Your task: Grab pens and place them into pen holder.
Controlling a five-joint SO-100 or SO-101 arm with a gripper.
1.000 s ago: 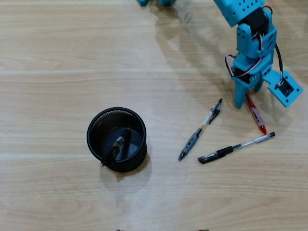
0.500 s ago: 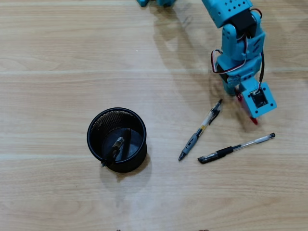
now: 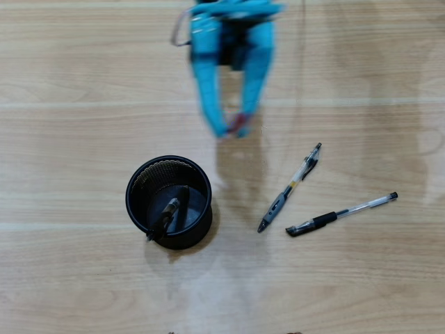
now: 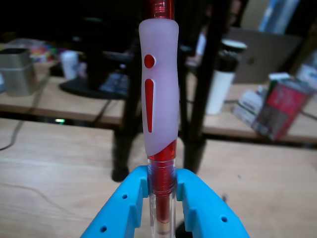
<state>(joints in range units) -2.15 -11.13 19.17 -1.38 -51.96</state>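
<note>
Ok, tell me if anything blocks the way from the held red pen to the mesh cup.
Nothing visible does. The gripper holds the red pen above bare table, up and right of the pen holder in the overhead view; its mouth is open, with one black pen inside.

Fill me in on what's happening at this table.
A blue arm is tidying pens into the pen holder. Its gripper has its jaws shut on the red pen and hangs above the table beside the holder. A black pen already leans inside. Two clear pens lie on the wood to the right in the overhead view.
</note>
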